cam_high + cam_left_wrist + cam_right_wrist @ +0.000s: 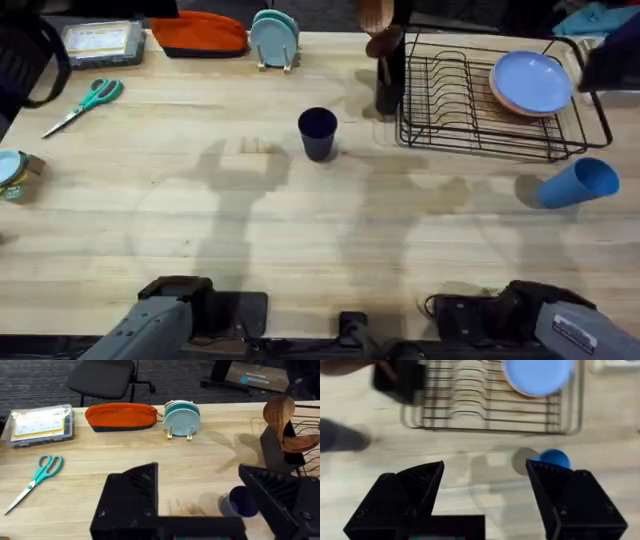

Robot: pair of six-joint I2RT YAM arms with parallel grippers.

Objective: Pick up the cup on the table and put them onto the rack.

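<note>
A dark navy cup stands upright near the table's middle, left of the rack; it also shows beside my left fingers. A bright blue cup stands upright on the wood in front of the rack's right end, and shows again just beyond my right fingers. The black wire rack holds a blue plate. My left gripper is open and holds nothing. My right gripper is open too. Both arms are raised at the near edge.
A dark utensil holder with wooden spoons stands against the rack's left side. Teal plates on a small stand, an orange pouch, a clear box and scissors lie along the far left. A small item sits at the left edge.
</note>
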